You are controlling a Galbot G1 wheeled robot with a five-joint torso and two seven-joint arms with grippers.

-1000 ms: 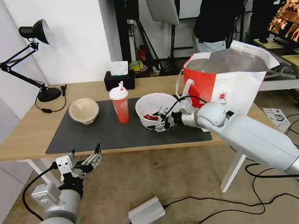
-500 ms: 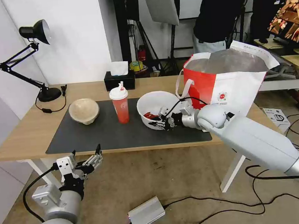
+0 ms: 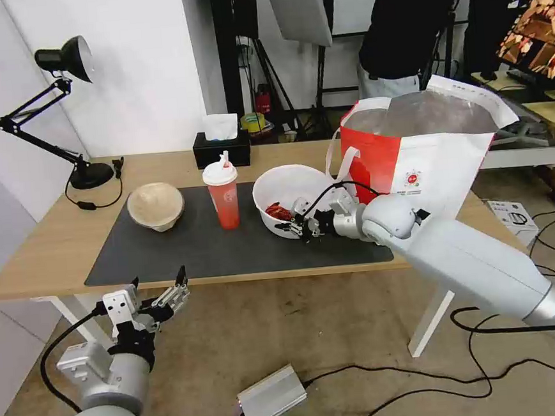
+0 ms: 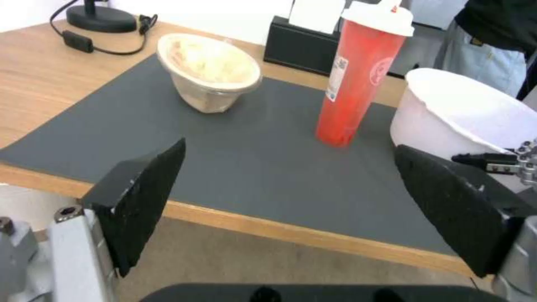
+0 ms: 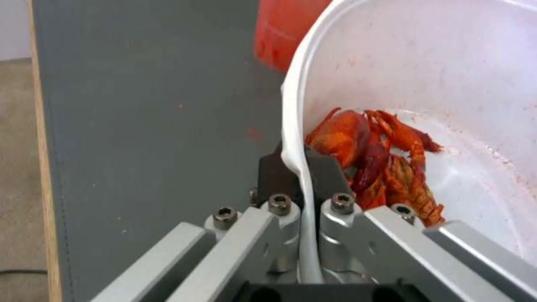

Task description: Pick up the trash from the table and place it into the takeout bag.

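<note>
White plastic bowl (image 3: 287,197), tilted over the table's (image 3: 50,251) mat beside the takeout bag (image 3: 414,152): your right gripper (image 3: 304,226) pinches its thin rim between closed jaws, left gripper (image 3: 162,294) open; further tilt may spill red scraps (image 5: 380,155).

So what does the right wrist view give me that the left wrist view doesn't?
Right wrist view: the right gripper shut on the white plastic bowl's rim, one pad inside, one outside, with the red crayfish scraps inside it. Left wrist view: the open left gripper in front of the table edge, the beige pulp bowl and the black tissue box. Both: the white bowl, the red plastic cup and the dark grey mat.
</note>
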